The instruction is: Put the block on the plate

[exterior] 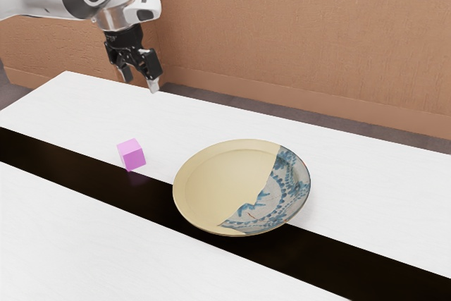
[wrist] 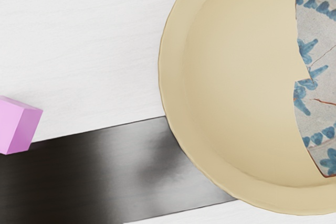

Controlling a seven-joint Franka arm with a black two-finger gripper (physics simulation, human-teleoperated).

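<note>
1. Brown textured walls point(exterior: 296, 33) rise beyond the plate point(exterior: 204, 181), with a lighter skirting board point(exterior: 317, 103) and a strip of dark floor point(exterior: 352, 125) at their foot.
2. White bench point(exterior: 373, 181) carries the plate, and a black stripe point(exterior: 338, 259) crosses it, passing partly under the plate.
3. Cream covers most of the plate; a grey part with blue patterns and reddish cracks meets it along a jagged edge, toward the exterior view's right.
4. Pink block point(exterior: 131, 156), the task's thing, is on the bench to the exterior view's left of the plate, apart from it, at the stripe's edge.
5. White bench surface and part of the stripe lie between block and plate; the plate's raised rim stands between the block and the plate's middle.
6. Pincer point(exterior: 139, 80) is wide, its fingers apart, held in the air well apart from the plate, up toward the exterior view's left.
</note>
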